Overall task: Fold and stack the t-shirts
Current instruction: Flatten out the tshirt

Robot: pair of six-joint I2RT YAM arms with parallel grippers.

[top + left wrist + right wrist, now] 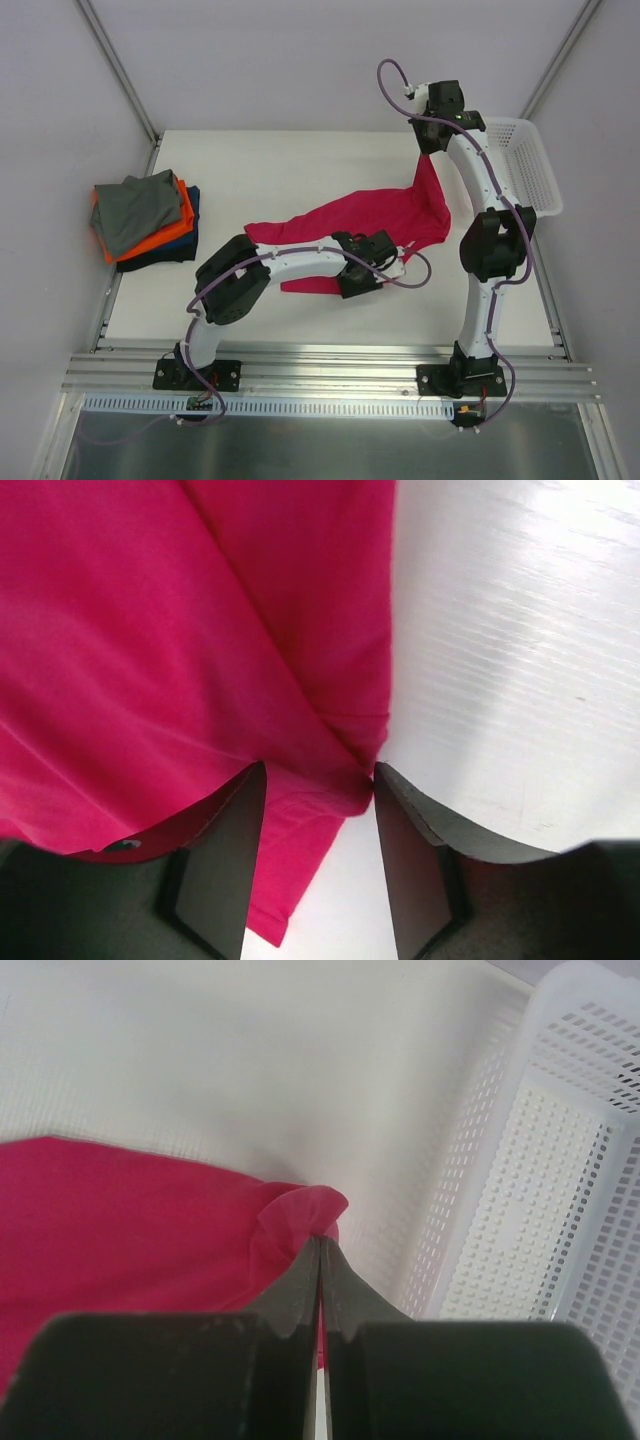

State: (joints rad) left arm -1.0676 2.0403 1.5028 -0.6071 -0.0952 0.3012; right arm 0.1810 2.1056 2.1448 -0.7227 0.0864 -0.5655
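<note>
The pink t-shirt lies near the middle of the table, drawn out into 1 long band. In the top view its long axis runs left to right, slanting toward the far right. Its narrow left end points at the stack on the left, and its right end rises to a peak beside the basket.

The right gripper holds that peak. The right wrist view shows its 2 fingers pressed together on a small pinch of pink cloth that pokes out past the tips.

The left gripper sits low at the shirt's near right edge. In the left wrist view its 2 fingers stand apart, with a folded hem of the shirt lying between them and bare table showing in the gap, so they have not closed on the cloth.

At the table's left side, well apart from the pink shirt, 3 folded shirts are stacked: a grey t-shirt on top, an orange t-shirt under it, and a navy t-shirt at the bottom.
</note>
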